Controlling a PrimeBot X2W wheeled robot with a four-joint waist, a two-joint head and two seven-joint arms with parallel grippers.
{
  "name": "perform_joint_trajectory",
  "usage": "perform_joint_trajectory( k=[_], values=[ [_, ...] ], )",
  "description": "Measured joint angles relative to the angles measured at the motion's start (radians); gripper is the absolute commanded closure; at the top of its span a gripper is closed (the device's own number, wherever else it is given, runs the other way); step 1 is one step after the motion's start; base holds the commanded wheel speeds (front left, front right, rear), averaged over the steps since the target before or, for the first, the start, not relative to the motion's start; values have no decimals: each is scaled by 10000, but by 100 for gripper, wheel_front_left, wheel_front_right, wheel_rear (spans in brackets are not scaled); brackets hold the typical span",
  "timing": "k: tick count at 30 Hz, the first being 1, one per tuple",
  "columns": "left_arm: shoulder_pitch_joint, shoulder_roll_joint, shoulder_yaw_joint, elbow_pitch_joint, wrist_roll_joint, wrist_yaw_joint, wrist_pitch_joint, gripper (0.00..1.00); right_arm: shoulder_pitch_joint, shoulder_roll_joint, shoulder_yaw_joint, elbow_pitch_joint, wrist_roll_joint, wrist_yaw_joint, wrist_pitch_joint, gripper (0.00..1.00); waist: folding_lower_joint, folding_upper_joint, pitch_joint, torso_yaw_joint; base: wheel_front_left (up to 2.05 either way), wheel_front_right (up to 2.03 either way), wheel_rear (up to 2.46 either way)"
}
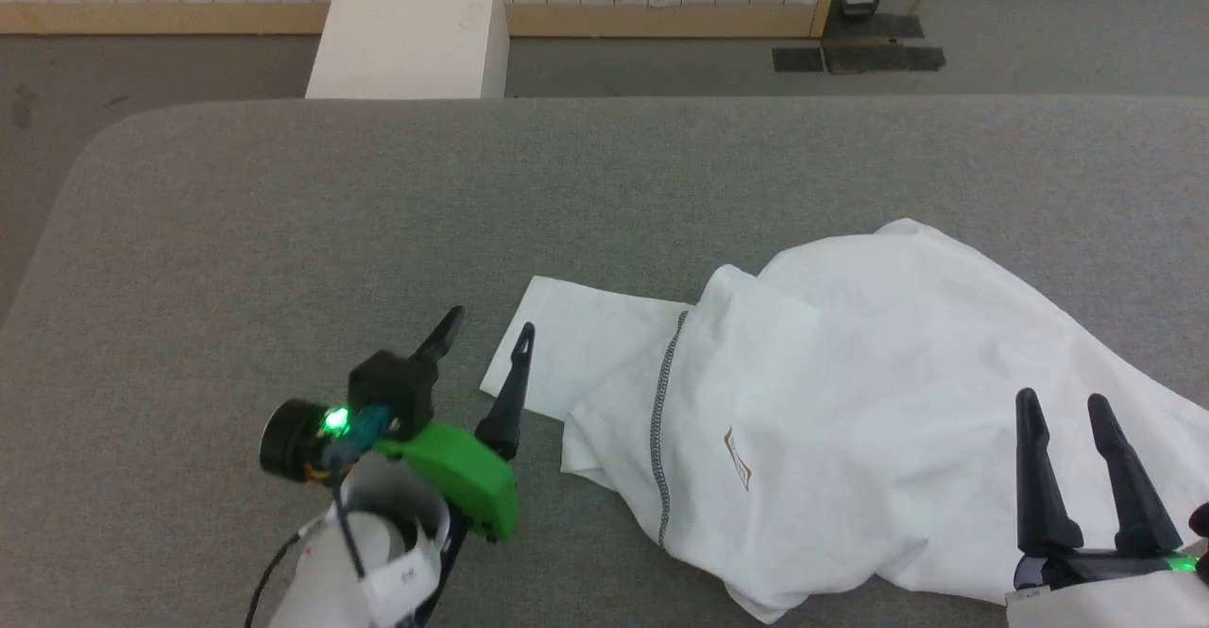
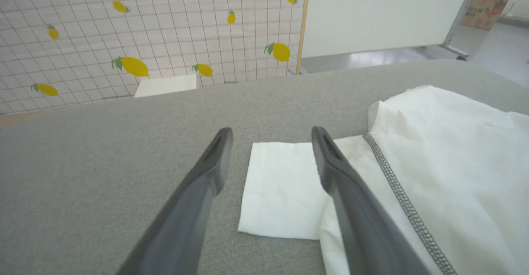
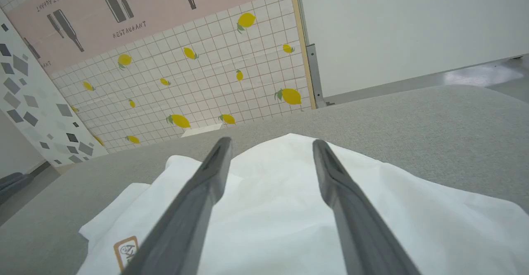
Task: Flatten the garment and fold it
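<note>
1. Grey, felt-like table top (image 1: 378, 212) takes up most of the head view. Beyond its far edge stands a rigid white box (image 1: 406, 28), and behind that a tiled wall panel printed with lemons (image 2: 124, 39).
2. The garment (image 1: 850, 401) lies on the near right part of the table, bunched into a loose, rumpled heap with folds lying over one another.
3. One flat rectangular end (image 1: 567, 345) sticks out to the left of the heap (a sleeve or a hem, I cannot tell which). A dark stitched seam (image 1: 661, 401) runs down the fabric, and a small orange-bordered patch (image 1: 738, 458) sits just right of it.
4. The left gripper (image 1: 491, 320) hovers at the flat end with its fingers spread wide and nothing between them. In the left wrist view one finger is over bare table and the other over the fabric's edge. Neither touches the cloth.
5. The right gripper (image 1: 1061, 397) is over the near right side of the heap, its jaws also wide apart and empty.
6. By my reading the task is barely started: nothing is spread flat and no deliberate fold is made.
7. What is left is all of it: pulling the cloth out smooth, laying the sleeves straight, then folding.
</note>
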Motion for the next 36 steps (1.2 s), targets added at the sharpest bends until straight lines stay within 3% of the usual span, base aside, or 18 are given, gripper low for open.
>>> perform_joint_trajectory(
  k=[5,6,8,9,12,13,15,22,27,31,36],
  values=[
    [-1696,71,-508,1373,10,-305,2094,0,-299,2,25,63,6,0,-65,0,0,0,496,-49,0,0,0],
    [-2537,127,-621,2295,25,-320,2953,0,-457,4,88,79,6,0,-73,0,0,0,806,-88,0,0,0],
    [-2961,132,-706,2984,27,-332,3628,0,-596,4,136,84,8,0,-75,0,0,0,1013,-132,0,0,0],
    [-3313,142,-940,3843,27,-401,4617,0,-738,4,130,107,8,0,-81,0,0,0,1258,-213,0,0,0],
    [-3789,169,-1081,4282,27,-445,5076,0,-787,4,117,134,8,0,-82,0,0,0,1440,-311,0,0,0],
    [-3949,161,-1118,4426,-2,-481,5267,22,-798,4,107,150,8,0,-82,0,0,0,1490,-346,0,0,0],
    [-4119,117,-1212,4541,-186,-510,5436,100,-825,4,90,174,8,0,-82,0,0,0,1548,-401,0,0,0],
    [-4101,-8,-1509,4399,-1081,-591,5007,100,-880,4,-42,263,12,0,-82,0,0,0,1467,-309,0,0,0],
    [-3958,209,-794,3570,-1879,-598,4439,100,-878,4,-77,295,92,0,-84,0,0,0,1210,-31,0,0,0],
    [-3979,951,144,2326,-2378,-472,4518,100,-874,6,-44,345,153,0,-88,0,0,0,1029,207,0,0,0],
    [-3686,2393,1444,616,-2615,274,5254,100,-872,6,-48,416,267,0,-176,0,0,0,904,452,0,0,0]
  ],
)
